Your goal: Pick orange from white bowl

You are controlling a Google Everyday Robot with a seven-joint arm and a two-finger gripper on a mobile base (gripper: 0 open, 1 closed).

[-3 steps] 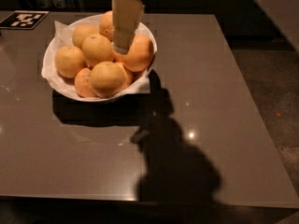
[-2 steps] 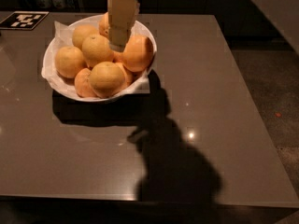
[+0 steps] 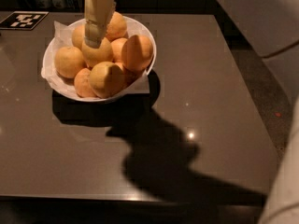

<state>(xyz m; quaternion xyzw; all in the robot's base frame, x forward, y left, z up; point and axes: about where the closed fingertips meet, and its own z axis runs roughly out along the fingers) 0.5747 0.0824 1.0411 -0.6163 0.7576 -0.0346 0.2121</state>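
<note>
The white bowl (image 3: 150, 50) stands at the back left of the dark table, lined with white paper whose corners stick out over the rim. It holds several pale yellow-orange oranges and a deeper-orange fruit (image 3: 138, 53) on its right side. My gripper (image 3: 94, 40) comes down from the top edge, cream-coloured, over the middle of the bowl. Its tip is at the top of the central orange (image 3: 99, 55). Another orange (image 3: 107, 79) lies at the front and one (image 3: 69, 61) at the left.
A black-and-white marker tag (image 3: 23, 20) lies at the table's back left corner. The arm's dark shadow (image 3: 163, 157) falls across the table's middle. The table's front edge (image 3: 140, 199) and right edge border darker floor. A pale grey surface (image 3: 261, 17) is at the upper right.
My gripper has moved left across the bowl, from beside the deeper-orange fruit to over the central orange. The bowl and fruit have not moved.
</note>
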